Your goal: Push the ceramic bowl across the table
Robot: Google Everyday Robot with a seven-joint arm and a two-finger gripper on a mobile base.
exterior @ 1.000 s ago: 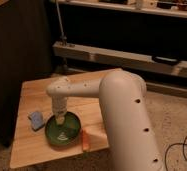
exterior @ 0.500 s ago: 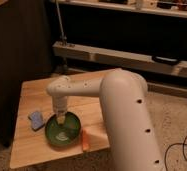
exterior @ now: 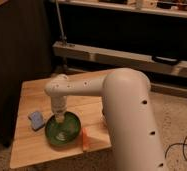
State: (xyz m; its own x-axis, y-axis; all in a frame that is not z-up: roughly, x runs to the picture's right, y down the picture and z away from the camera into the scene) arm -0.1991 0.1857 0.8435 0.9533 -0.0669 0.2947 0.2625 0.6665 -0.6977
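The green ceramic bowl sits near the front edge of the small wooden table, left of centre. My white arm reaches in from the right and bends down over the bowl. My gripper points down at the bowl's far rim, at or just inside it. The arm's wrist leaves most of the gripper in view.
A small blue object lies on the table just left of the bowl. An orange object lies at the table's front edge, right of the bowl. A long grey shelf runs behind the table. Cables lie on the floor at right.
The bowl and the gripper sit in nearly the same place; the bowl has not moved.
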